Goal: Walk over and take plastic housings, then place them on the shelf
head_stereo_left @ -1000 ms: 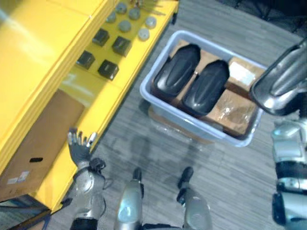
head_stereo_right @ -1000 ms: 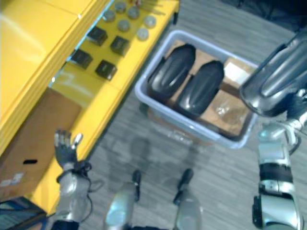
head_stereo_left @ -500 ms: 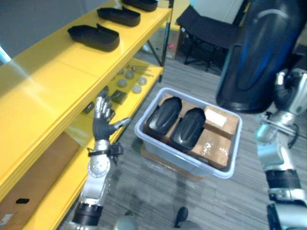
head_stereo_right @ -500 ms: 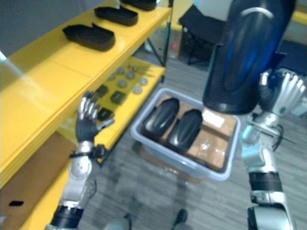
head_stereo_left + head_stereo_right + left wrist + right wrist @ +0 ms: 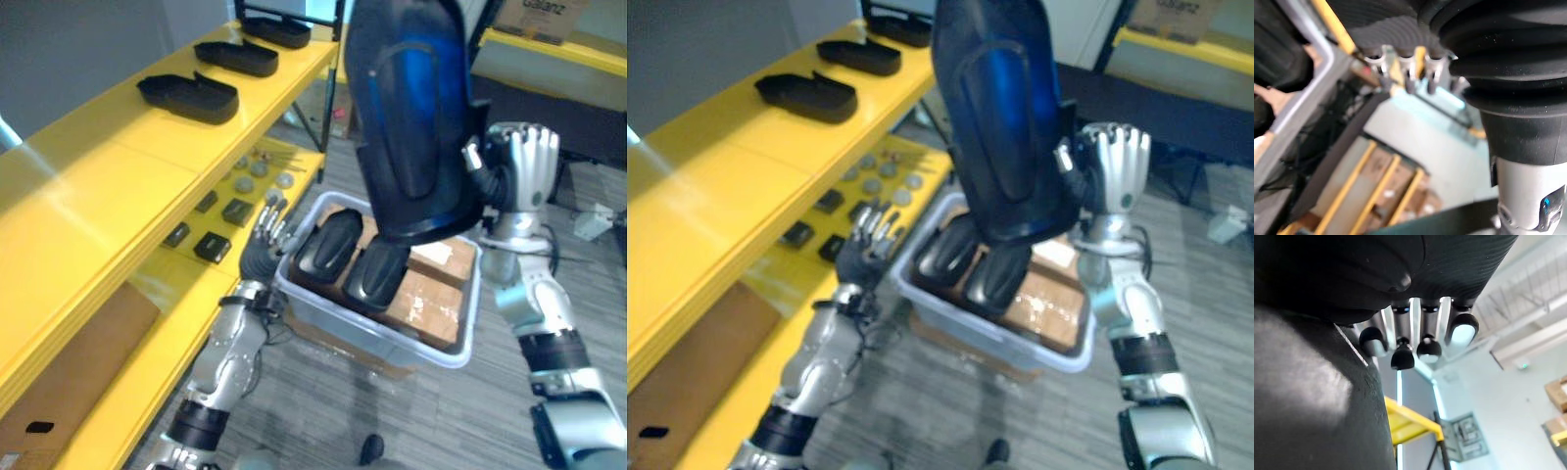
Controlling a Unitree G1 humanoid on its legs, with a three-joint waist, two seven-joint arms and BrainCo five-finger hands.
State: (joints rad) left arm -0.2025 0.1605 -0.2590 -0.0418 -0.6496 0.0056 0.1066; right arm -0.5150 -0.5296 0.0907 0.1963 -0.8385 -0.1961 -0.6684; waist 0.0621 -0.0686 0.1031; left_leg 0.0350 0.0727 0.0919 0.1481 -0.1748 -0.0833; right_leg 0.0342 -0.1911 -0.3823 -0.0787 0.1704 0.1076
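The right hand [image 5: 524, 168] curls round a black plastic housing [image 5: 411, 117], held upright above the grey bin [image 5: 446, 354]; two more housings [image 5: 328, 245] lie inside. At the bin's 9 o'clock, the left hand [image 5: 263, 240] hovers with fingers straight, beside the yellow shelf [image 5: 108, 176]

Grey bin [image 5: 431, 354]; beside it 4 black blocks [image 5: 238, 211], perhaps metal discs [image 5: 284, 180].

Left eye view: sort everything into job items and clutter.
Job: held housing in the right hand; two housings in the grey bin; three housings on the yellow shelf; left hand, open by the bin.

Lying about: black blocks and grey discs on the lower shelf; cardboard boxes in the bin; cardboard sheet.
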